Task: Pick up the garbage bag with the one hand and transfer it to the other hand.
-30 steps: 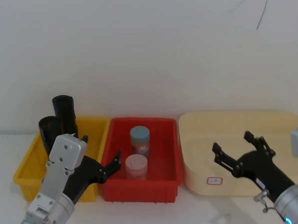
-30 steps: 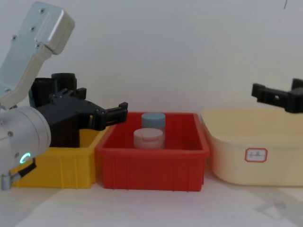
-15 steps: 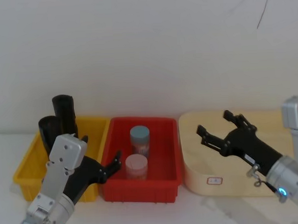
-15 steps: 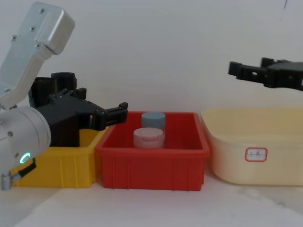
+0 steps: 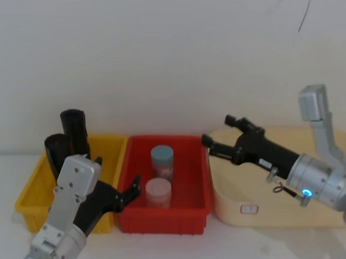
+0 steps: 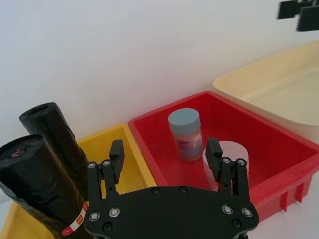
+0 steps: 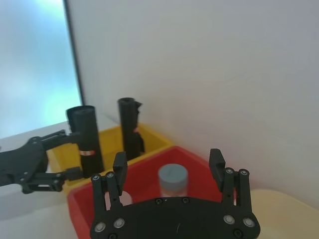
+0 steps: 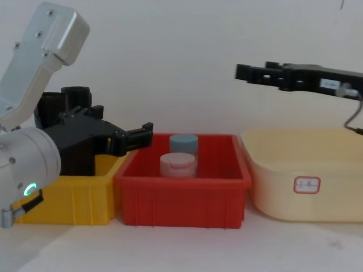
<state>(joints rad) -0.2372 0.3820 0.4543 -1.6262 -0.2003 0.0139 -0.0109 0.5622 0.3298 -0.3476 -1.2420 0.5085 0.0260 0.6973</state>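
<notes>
a taller black rolled plastic garbage bag and a shorter black roll stand upright, side by side, at the far left corner of a yellow plastic bin. neither one is held.

the left gripper hovers at the near side, just above where the yellow bin meets a red plastic bin, and points right. its claw is spread wide and has hold of nothing. the rolls are to its left and farther back.

the right gripper is raised over the seam between the red bin and a cream rounded tub on the right. it points left, well apart from the rolls, with its claw wide open and empty.

inside the red bin a blue-lidded jar stands at the far side. a pink-lidded jar is just in front of it.
</notes>
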